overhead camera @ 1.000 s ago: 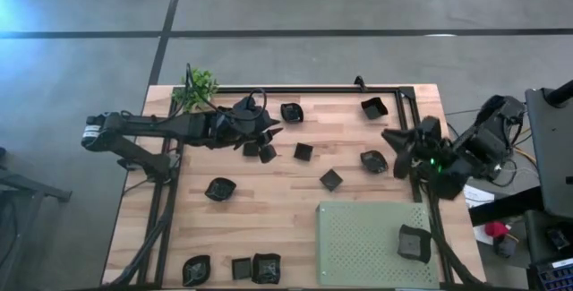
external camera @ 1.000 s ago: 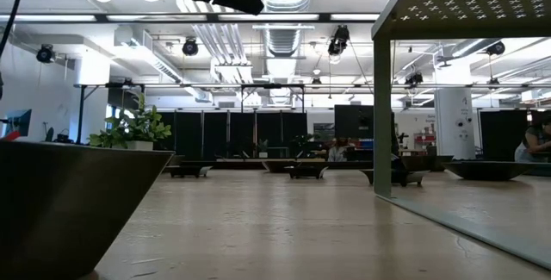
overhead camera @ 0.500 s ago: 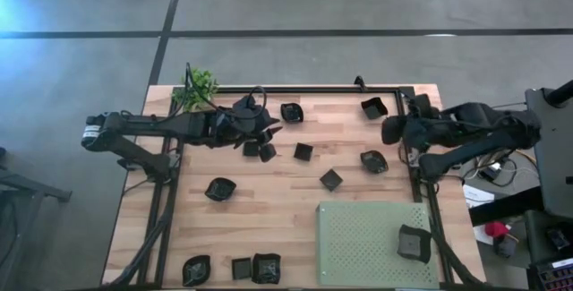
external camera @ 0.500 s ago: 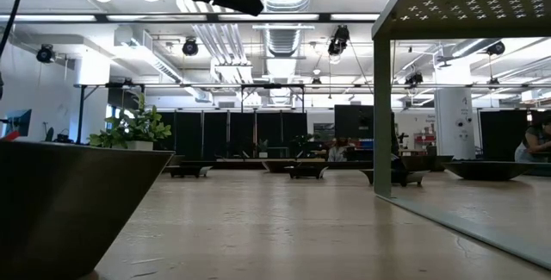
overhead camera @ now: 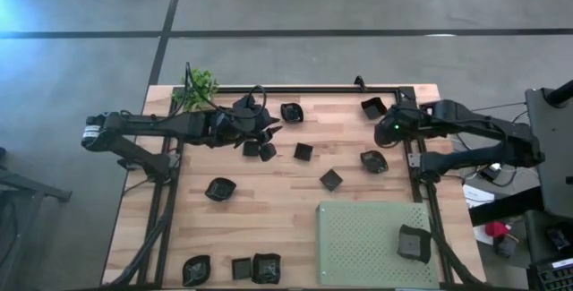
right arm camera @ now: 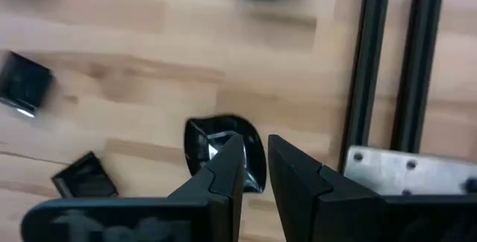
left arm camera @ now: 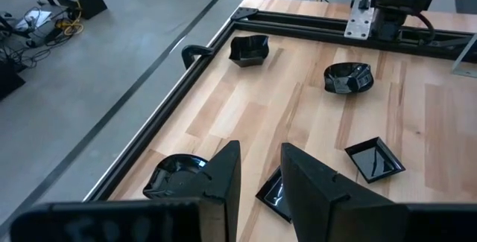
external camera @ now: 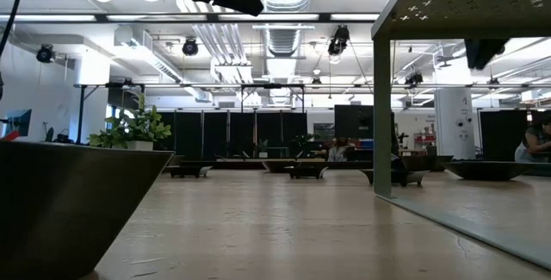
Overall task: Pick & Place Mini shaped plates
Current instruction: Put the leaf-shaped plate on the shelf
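Observation:
Several tiny dark plates lie flat and scattered on the wooden table (overhead camera: 269,210); one plate (overhead camera: 413,242) sits on the raised green stand (overhead camera: 358,237) at the near right. My left gripper (overhead camera: 265,137) hovers at the far left over two plates (overhead camera: 260,150), its fingers (left arm camera: 223,175) a narrow gap apart and empty. A square plate (left arm camera: 274,193) shows below that gap. My right gripper (overhead camera: 387,131) hangs at the far right, its fingers (right arm camera: 231,160) a narrow gap apart and empty, above a rounded plate (right arm camera: 257,164), which also shows in the high view (overhead camera: 373,161).
A small green plant (overhead camera: 199,87) stands at the far left corner. A black frame rail (overhead camera: 304,89) runs along the far edge and down both sides (right arm camera: 376,63). Three plates (overhead camera: 242,268) lie along the near left edge, and one (external camera: 69,202) stands close to the low camera.
My right gripper has gone a little toward the table's far edge, and the arm behind it has swung out from a folded pose at the right edge to reach along the far right. My left arm has kept still. No plate has moved.

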